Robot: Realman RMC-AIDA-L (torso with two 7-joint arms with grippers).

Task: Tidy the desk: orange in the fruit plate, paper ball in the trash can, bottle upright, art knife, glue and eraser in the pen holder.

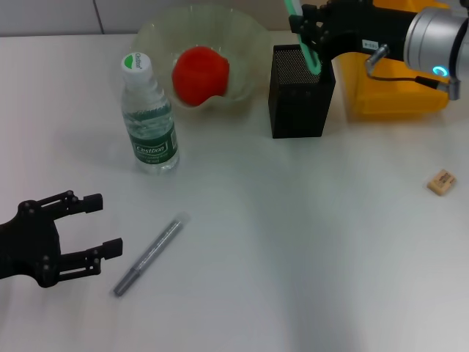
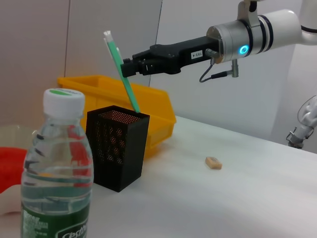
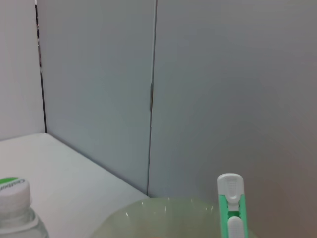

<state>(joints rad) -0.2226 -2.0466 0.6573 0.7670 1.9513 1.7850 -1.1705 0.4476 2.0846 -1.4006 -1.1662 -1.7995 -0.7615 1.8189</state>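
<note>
The orange (image 1: 199, 73) lies in the pale-green fruit plate (image 1: 245, 37). The bottle (image 1: 149, 117) stands upright to the plate's left. My right gripper (image 1: 306, 37) is shut on the green-and-white art knife (image 1: 304, 44), whose lower end hangs just above the top of the black mesh pen holder (image 1: 299, 103). The left wrist view shows the knife (image 2: 121, 69) slanting towards the holder (image 2: 118, 146). The eraser (image 1: 442, 182) lies at the right. A slim grey glue stick (image 1: 150, 253) lies at the front left. My left gripper (image 1: 102, 226) is open just to its left. The paper ball is out of view.
The yellow trash can (image 1: 396, 95) stands behind and to the right of the pen holder, under my right arm. The white table reaches all but the top edge of the head view. A grey wall panel fills the right wrist view.
</note>
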